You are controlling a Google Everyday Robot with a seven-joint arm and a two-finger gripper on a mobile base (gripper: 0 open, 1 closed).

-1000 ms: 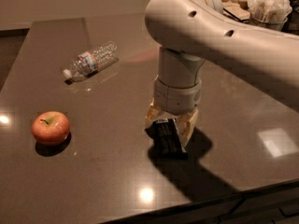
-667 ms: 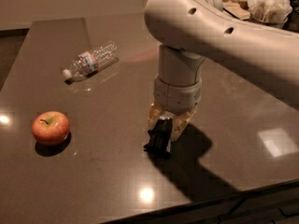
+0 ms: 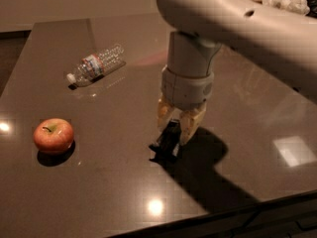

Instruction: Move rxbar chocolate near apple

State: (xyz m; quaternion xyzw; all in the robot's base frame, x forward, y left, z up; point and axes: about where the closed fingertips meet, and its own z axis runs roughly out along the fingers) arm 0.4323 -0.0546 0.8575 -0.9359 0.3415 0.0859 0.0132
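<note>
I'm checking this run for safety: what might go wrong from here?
The gripper, right of centre, holds the black flat snack bar low over the dark glossy table; the bar may drag or slip out. The round red apple at the left could roll if bumped.

Likely an indoor robot test room: 1 dark glossy table (image 3: 99, 192) mirrors ceiling lights, a plain pale wall (image 3: 74, 4) stands behind the table, and the gripper (image 3: 173, 133) hangs over the table's middle, clasping the rxbar chocolate (image 3: 166, 145).
</note>
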